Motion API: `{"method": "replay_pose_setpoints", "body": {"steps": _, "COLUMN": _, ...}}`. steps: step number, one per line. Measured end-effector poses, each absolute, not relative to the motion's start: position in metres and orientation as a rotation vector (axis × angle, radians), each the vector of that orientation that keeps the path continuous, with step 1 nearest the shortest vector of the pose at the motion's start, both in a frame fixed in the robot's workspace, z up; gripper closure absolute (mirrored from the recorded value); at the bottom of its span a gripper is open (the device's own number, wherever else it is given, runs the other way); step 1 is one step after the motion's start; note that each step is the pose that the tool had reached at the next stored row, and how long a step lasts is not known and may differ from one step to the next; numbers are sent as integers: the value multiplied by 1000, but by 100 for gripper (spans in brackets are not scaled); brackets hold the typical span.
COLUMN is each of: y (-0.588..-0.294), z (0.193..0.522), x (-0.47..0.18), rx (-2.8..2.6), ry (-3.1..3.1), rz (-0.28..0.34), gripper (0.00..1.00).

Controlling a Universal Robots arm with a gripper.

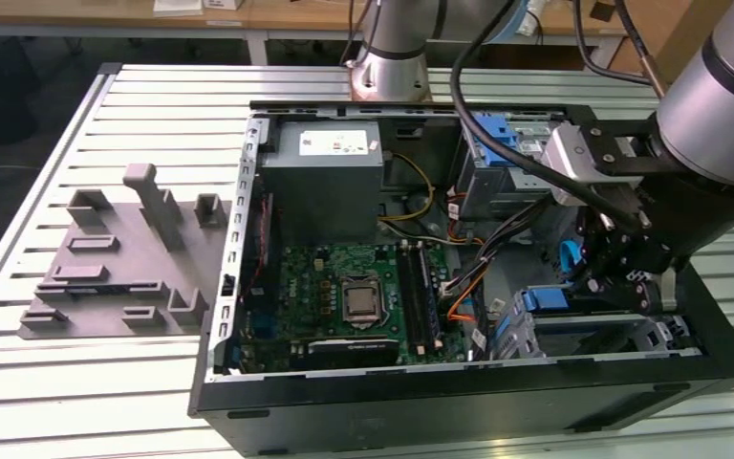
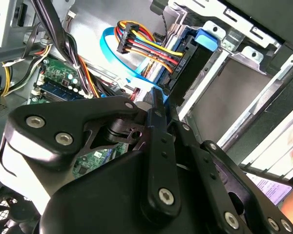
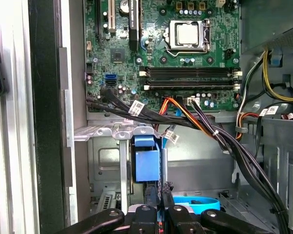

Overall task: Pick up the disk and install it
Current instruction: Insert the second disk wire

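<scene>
**The disk sits in its metal cage, and the nearly shut gripper is right at its end.**
The disk (image 3: 146, 158) stands on its edge inside the metal cage (image 3: 102, 131), with its blue frame poking out of the cage's open side. I think it stands this way because the slot in the cage is thin and tall, so the disk can only slide in flat against the wall. The gripper (image 3: 154, 192) is just outside the cage's open side, with its two fingers nearly shut, most likely on the blue loop. Its tip points straight at the blue frame. I cannot tell if it touches the frame.
</scene>
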State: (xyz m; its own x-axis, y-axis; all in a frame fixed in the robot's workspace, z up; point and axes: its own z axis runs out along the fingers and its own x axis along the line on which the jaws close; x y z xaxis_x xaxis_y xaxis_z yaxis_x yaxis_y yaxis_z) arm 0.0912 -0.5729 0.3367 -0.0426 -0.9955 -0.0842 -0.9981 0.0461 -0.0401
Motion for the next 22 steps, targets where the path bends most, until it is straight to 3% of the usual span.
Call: {"method": "replay_pose_setpoints", "body": {"steps": 22, "y": -573, "z": 334, "x": 96, "rx": -2110, "ry": 2206, "rz": 45, "gripper": 84}}
